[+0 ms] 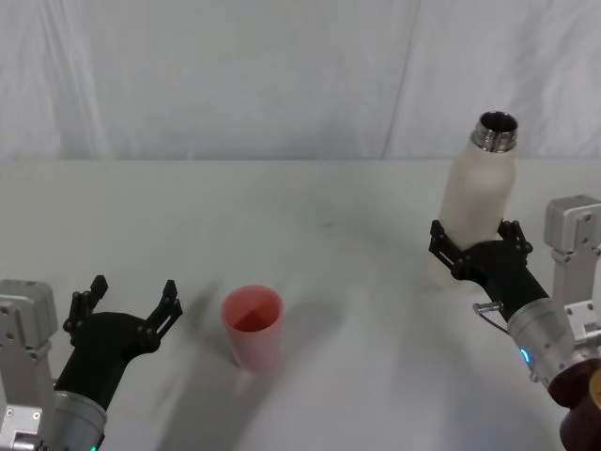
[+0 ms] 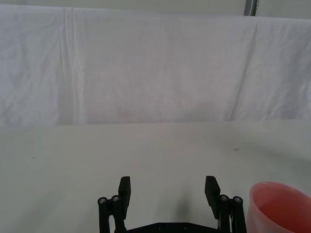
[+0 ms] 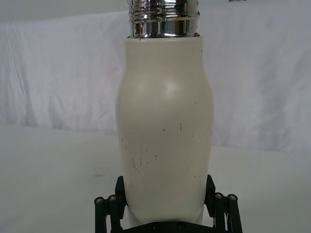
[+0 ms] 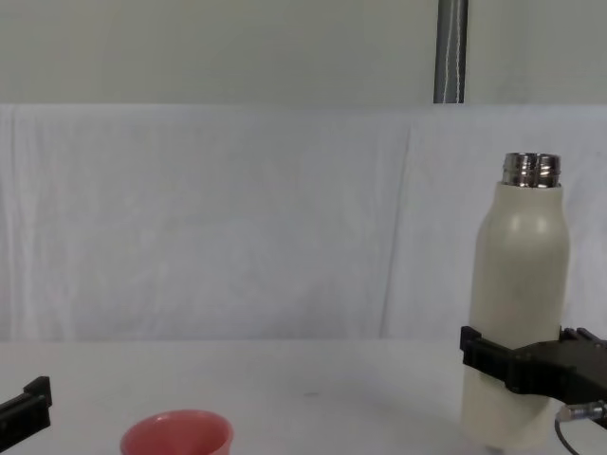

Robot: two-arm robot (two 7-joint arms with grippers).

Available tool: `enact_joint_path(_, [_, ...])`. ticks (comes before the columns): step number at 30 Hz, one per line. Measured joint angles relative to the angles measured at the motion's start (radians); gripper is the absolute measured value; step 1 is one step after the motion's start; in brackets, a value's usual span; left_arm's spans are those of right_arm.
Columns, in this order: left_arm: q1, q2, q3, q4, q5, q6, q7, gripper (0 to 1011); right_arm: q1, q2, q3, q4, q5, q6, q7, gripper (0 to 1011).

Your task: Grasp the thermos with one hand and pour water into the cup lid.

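The thermos [image 1: 474, 188], cream-white with an open steel neck, is held upright at the table's right. My right gripper [image 1: 474, 240] grips its lower body, one black finger on each side. The right wrist view shows the thermos [image 3: 165, 121] close between those fingers [image 3: 121, 191], which sit right at its sides. In the chest view the thermos [image 4: 522, 265] rises above the right gripper [image 4: 522, 355]. The pink cup lid [image 1: 252, 324] stands upright at the front, left of centre. My left gripper [image 1: 133, 291] hovers open just left of it, holding nothing; its wrist view shows the cup lid [image 2: 279, 206] beside its fingers [image 2: 125, 187].
The white table [image 1: 329, 225] runs back to a white cloth backdrop [image 1: 282, 75]. Bare tabletop lies between the cup lid and the thermos. A grey pole [image 4: 451, 52] stands behind the backdrop.
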Motion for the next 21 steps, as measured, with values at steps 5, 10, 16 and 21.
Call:
enact_joint_path(5, [0.000, 0.000, 0.000, 0.000, 0.000, 0.000, 0.000, 1001, 0.019, 0.000, -0.007, 0.029, -0.001, -0.008, 0.006, 949])
enact_joint_path(10, [0.000, 0.000, 0.000, 0.000, 0.000, 0.000, 0.000, 1001, 0.030, 0.000, -0.009, 0.054, -0.003, -0.010, 0.008, 950])
enact_joint_path(16, [0.000, 0.000, 0.000, 0.000, 0.000, 0.000, 0.000, 1001, 0.037, 0.000, -0.008, 0.083, -0.008, -0.016, 0.003, 950])
enact_joint_path(21, [0.000, 0.000, 0.000, 0.000, 0.000, 0.000, 0.000, 1001, 0.044, -0.003, -0.006, 0.102, -0.013, -0.025, -0.002, 950])
